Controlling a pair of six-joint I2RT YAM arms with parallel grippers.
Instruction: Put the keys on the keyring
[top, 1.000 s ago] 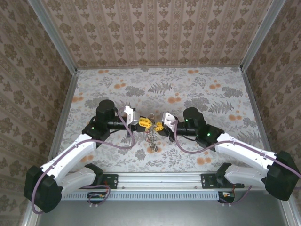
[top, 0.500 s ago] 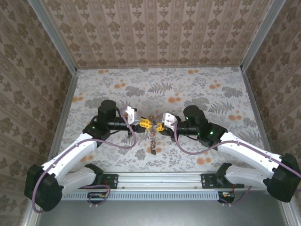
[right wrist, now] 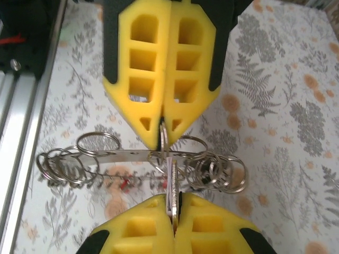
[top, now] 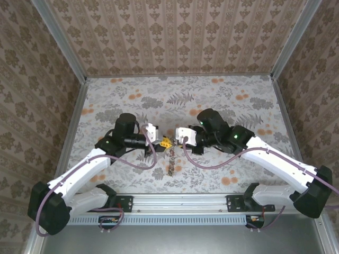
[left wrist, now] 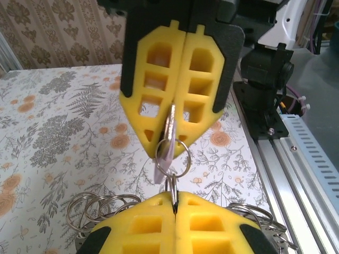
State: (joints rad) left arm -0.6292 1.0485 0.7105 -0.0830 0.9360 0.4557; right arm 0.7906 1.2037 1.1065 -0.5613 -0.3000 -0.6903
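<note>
Right claw [right wrist: 172, 201] pivoted, pinching flat silvery key [left wrist: 169, 126].

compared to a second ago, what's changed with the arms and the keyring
The right arm swung its wrist away from the bases and leftward; the left gripper edged down. Both stayed shut, tip to tip: left on the keyring, the right gripper on a key, rings dangling below.

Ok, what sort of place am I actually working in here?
Most likely a purpose-built robot test enclosure, not a real room: wallpaper-patterned walls held by aluminium corner posts, a floral-printed tabletop, and a slotted aluminium rail along the near edge.
</note>
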